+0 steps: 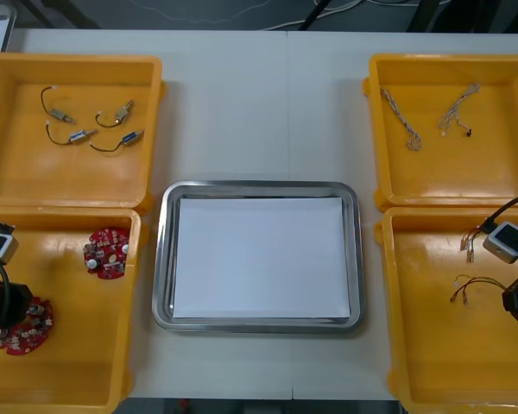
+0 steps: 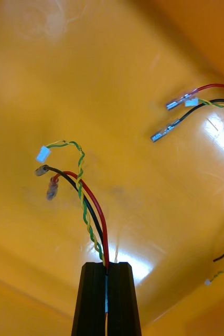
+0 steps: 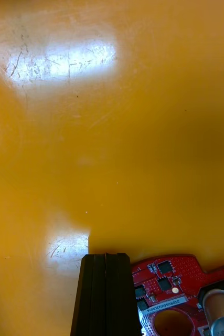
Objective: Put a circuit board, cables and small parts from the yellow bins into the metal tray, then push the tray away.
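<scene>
Within the near right yellow bin (image 1: 432, 345), right gripper (image 2: 106, 275) pinching a red and yellow cable (image 2: 92, 212), left gripper (image 3: 105, 265) pressed together beside a circuit board (image 3: 167, 281).

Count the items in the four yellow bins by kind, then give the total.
Round red circuit boards: 2, one beside the shut left gripper
Small metal parts: 4
Pale twisted cables: 2
Red, black and yellow cables: 2, one pinched in the right gripper
Total: 10
</scene>
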Available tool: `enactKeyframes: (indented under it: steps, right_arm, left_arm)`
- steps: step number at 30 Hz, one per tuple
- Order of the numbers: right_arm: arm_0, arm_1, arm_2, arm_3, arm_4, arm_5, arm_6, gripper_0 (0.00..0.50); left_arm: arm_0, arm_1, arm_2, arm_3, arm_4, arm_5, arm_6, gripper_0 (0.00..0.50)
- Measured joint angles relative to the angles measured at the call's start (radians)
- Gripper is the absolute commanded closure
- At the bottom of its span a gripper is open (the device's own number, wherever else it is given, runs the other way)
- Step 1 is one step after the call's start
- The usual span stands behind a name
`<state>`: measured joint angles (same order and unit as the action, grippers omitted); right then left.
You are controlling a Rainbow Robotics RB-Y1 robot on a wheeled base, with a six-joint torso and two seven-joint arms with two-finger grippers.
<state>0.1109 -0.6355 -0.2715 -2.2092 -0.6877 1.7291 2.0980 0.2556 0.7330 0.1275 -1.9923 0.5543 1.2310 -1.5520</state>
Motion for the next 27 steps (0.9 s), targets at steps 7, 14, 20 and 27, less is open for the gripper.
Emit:
enactKeyframes:
  steps: [7, 14, 20, 27]
  right_arm:
    - [-0.015, 0.034, -0.123, -0.043, -0.084, 0.098, 0.000, 0.500]
    - [-0.020, 0.039, -0.171, -0.084, -0.087, 0.141, -0.038, 0.500]
    - [-0.021, 0.039, -0.174, -0.172, -0.077, 0.183, -0.140, 0.500]
    - [-0.055, 0.040, -0.174, -0.226, -0.075, 0.185, -0.247, 0.500]
  left_arm:
    - [0.000, 0.000, 0.000, 0.001, 0.002, 0.000, 0.000, 0.500]
    - [-0.018, 0.000, 0.013, 0.002, 0.094, 0.065, 0.000, 0.202]
    - [-0.060, 0.000, 0.056, 0.006, 0.155, 0.164, 0.000, 0.192]
    - [-0.095, -0.001, 0.084, 0.008, 0.177, 0.220, 0.000, 0.204]
